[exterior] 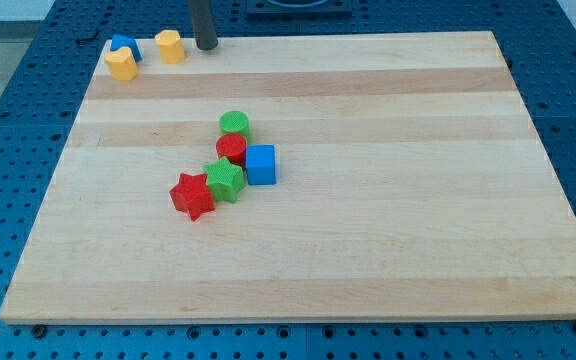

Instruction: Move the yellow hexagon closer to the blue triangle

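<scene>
The arm has no fingers, only a dark rod, so nothing can open, close or be held. My tip [206,46] stands on the far edge of the desk [388,260], toward the view's top left.

Nearest to the view's bottom, and well apart from my tip, lies a cluster of five blocks close to the middle of the desk. The red star [192,195] is the nearest one, below my tip and slightly to its left. The green star-shaped block [225,181] touches it on the right side. The blue cube [260,164] lies just right of this green block. Behind them is the red cylinder [232,149], and the green cylinder [234,124] is directly behind that one.

Farther, near the top left corner, the yellow hexagon [170,46] lies just left of my tip, with a small gap between. Further left is the blue triangle [124,46], and a second yellow block [121,64] touches its front.
</scene>
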Motion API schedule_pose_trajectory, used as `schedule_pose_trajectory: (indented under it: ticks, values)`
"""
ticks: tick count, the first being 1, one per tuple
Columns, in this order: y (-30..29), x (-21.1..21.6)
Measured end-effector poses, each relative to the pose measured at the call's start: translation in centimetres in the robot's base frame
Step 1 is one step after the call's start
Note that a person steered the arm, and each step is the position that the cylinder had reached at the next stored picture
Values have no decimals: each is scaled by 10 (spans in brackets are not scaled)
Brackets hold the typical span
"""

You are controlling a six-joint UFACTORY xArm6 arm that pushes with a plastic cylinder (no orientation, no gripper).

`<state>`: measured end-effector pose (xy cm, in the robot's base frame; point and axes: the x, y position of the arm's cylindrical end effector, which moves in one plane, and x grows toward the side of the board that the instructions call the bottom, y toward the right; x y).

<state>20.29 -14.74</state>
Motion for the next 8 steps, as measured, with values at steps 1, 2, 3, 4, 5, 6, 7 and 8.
schedule_pose_trajectory:
  ticks: [1,2,3,4,5,6,7,8]
  values:
    - [-12,0]
    - [-27,0]
    - [-29,0]
    - [-32,0]
    - [-46,0]
    - [-50,0]
    - [-17,0]
    - [44,12]
